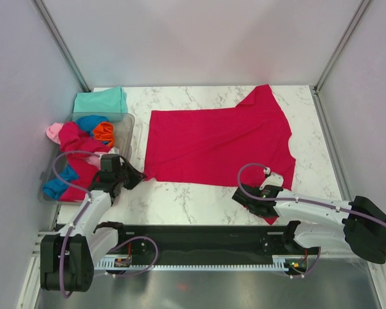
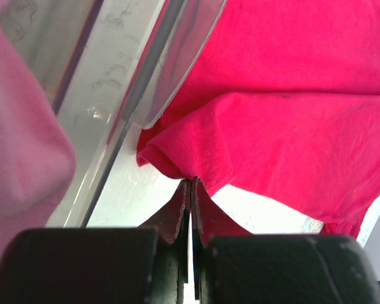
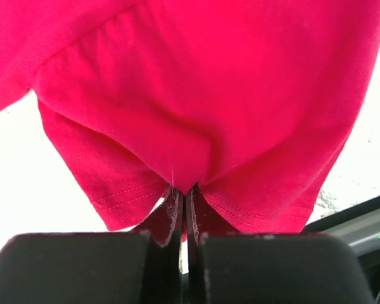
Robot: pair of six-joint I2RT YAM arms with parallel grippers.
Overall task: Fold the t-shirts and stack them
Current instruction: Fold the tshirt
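A large crimson-red t-shirt [image 1: 219, 141] lies spread on the marble table. My left gripper [image 1: 139, 176] is shut on its near left corner [image 2: 177, 166], beside the bin. My right gripper [image 1: 248, 198] is shut on its near right sleeve [image 3: 196, 158], which hangs in folds above the jaws. A mint-teal shirt [image 1: 101, 100] lies folded at the back left. Pink [image 1: 54, 132], blue [image 1: 90, 121], orange [image 1: 104, 132] and another red shirt [image 1: 77, 140] are heaped in the clear plastic bin [image 1: 127, 138].
The bin's clear wall [image 2: 171, 63] stands close to the left gripper's left. A pink cloth [image 2: 19, 152] fills the left wrist view's left edge. Grey walls enclose the table. The black rail [image 1: 199, 235] with the arm bases runs along the near edge.
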